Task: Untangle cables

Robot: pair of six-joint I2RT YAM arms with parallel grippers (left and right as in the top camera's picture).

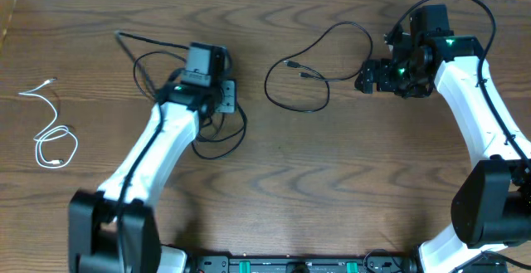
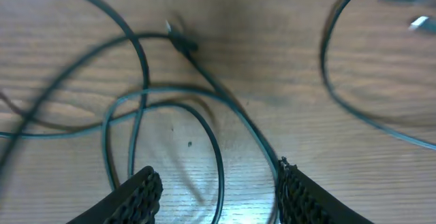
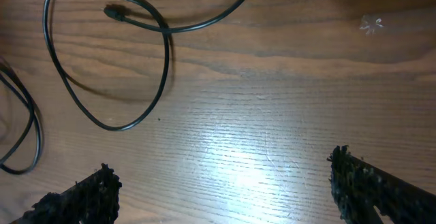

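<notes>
Cables are seen spread over the wooden table [image 1: 332, 182]; the white cable [image 1: 51, 136] is laid in loose loops at the far left, well apart from both arms; one black cable [image 2: 182, 43] is heaped in crossing loops beneath the left gripper [image 2: 216, 200], whose fingers are set apart well above the tabletop; strands are seen running on the wood between them, and none appears to be pinched, though that wrist view is blurred; the second black cable [image 3: 167, 60] is laid in an open loop at the centre, both plugs being gathered inside it; the right gripper [image 3: 225, 197] is spread wide near that loop's right side, with nothing grasped.
</notes>
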